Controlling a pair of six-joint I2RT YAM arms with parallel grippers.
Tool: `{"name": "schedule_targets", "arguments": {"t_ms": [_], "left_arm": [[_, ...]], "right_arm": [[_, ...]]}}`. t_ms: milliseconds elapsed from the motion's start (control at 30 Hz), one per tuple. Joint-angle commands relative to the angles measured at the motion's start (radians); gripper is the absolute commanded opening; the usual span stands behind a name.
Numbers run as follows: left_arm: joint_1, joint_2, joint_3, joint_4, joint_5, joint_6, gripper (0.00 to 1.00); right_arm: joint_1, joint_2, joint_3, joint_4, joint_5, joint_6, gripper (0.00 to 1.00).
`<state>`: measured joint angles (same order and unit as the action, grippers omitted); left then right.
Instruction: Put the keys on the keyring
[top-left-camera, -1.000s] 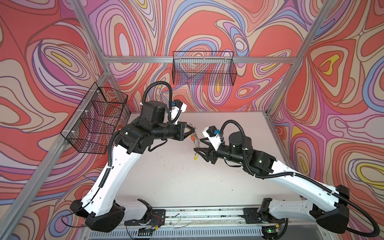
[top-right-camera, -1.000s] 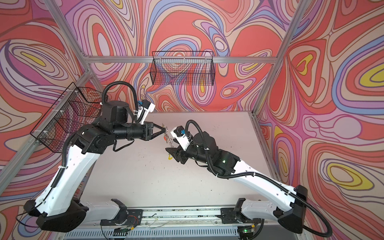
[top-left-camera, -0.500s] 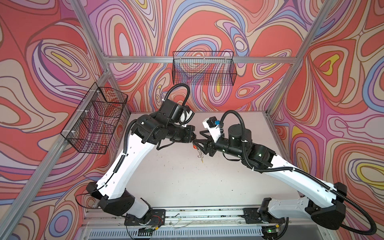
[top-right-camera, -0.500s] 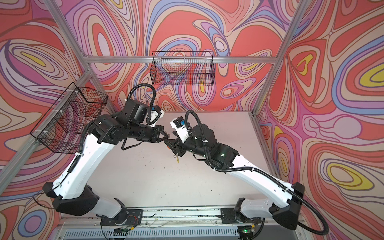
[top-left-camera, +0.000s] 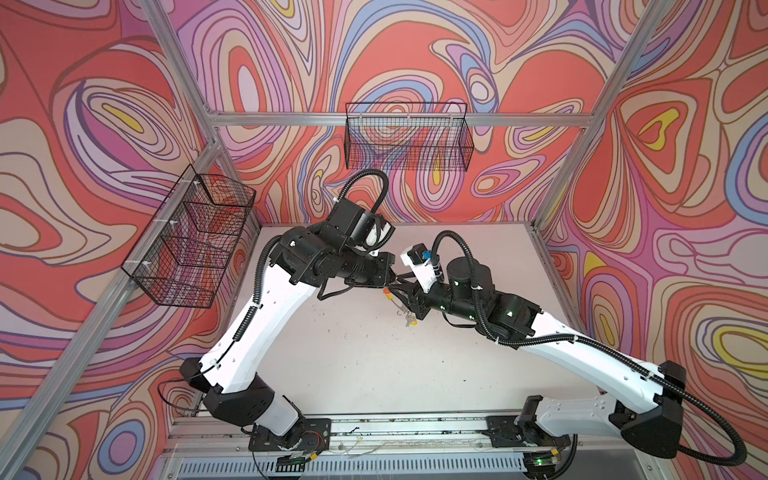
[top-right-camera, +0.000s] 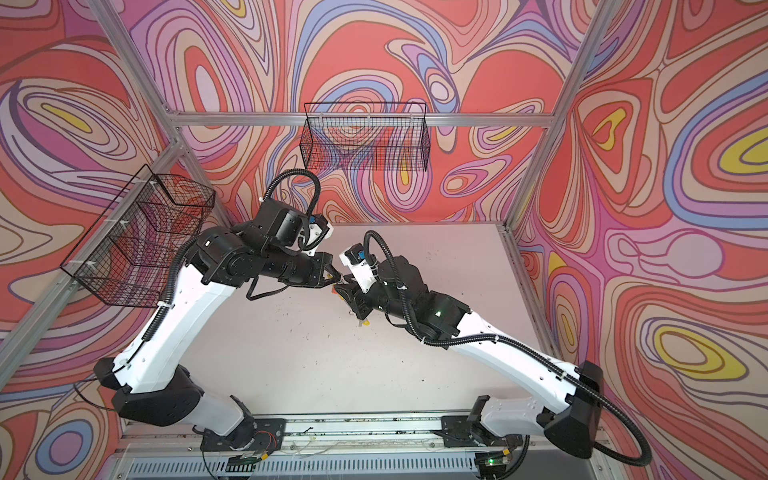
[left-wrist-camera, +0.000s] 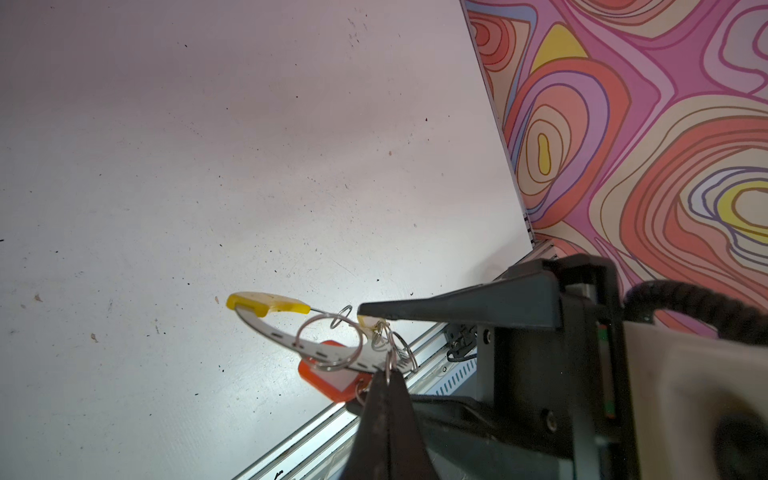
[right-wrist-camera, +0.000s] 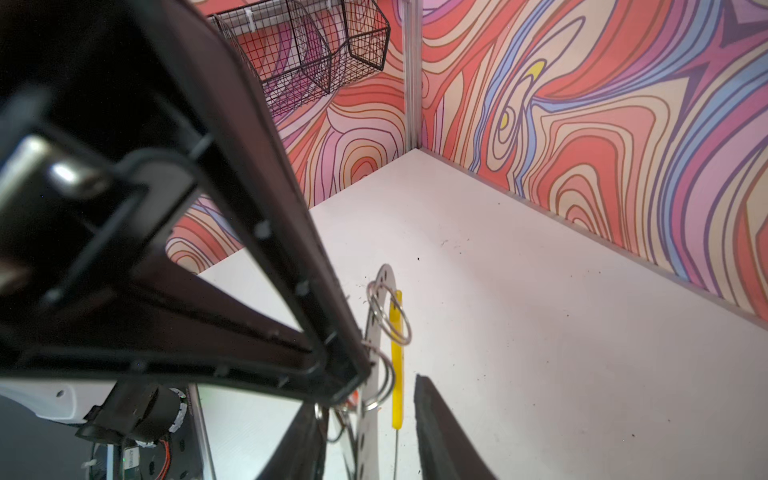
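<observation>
Left gripper (left-wrist-camera: 388, 380) is pinched tight on a split ring (left-wrist-camera: 387, 362) of the keyring (left-wrist-camera: 324, 352), mid-air over the table (top-left-camera: 353, 353). I only see that in the left wrist view. The right wrist view shows the right gripper (right-wrist-camera: 365, 395) straddling the keyring, jaws apart. A top view shows a key (top-left-camera: 410, 319) dangling below.

The white table (top-left-camera: 357, 357) is dotted with small dark specks.

No legible text, labels, brands or numbers anywhere; red tag (left-wrist-camera: 332, 381) has a white insert, nothing readable on it.
</observation>
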<state>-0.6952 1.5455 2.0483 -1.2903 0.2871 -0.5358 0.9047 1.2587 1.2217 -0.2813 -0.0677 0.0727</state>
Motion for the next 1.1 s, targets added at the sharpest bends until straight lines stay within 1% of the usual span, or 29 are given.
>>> {"name": "schedule_targets", "arguments": {"t_ms": [0, 200, 467, 533, 567, 633, 700, 867, 1067], "left_arm": [[-0.009, 0.0, 0.032, -0.048, 0.011, -0.008, 0.0], [-0.009, -0.003, 0.032, -0.066, -0.006, -0.004, 0.0], [-0.009, -0.007, 0.032, -0.044, 0.002, 0.0, 0.0], [-0.009, -0.03, 0.003, -0.003, -0.002, -0.001, 0.16], [-0.009, -0.048, -0.021, 0.029, 0.002, -0.008, 0.2], [-0.009, -0.097, -0.09, 0.121, 0.023, -0.025, 0.32], [-0.009, -0.139, -0.144, 0.191, 0.015, -0.046, 0.38], [-0.009, -0.193, -0.238, 0.293, 0.009, -0.073, 0.38], [-0.009, -0.18, -0.239, 0.316, 0.008, -0.077, 0.32]], "right_arm": [[-0.001, -0.012, -0.01, 0.011, 0.035, 0.001, 0.25], [0.0, -0.033, -0.021, 0.02, 0.039, -0.002, 0.0], [-0.001, -0.047, -0.036, 0.033, 0.046, -0.001, 0.0], [-0.001, -0.057, -0.042, 0.046, 0.044, 0.007, 0.0], [0.0, -0.06, -0.046, 0.053, 0.042, 0.01, 0.0], [-0.001, -0.068, -0.052, 0.066, 0.039, 0.019, 0.0], [-0.001, -0.07, -0.053, 0.071, 0.034, 0.025, 0.0], [0.0, -0.07, -0.057, 0.082, 0.034, 0.033, 0.0], [-0.001, -0.058, -0.05, 0.077, 0.033, 0.035, 0.0]]}}
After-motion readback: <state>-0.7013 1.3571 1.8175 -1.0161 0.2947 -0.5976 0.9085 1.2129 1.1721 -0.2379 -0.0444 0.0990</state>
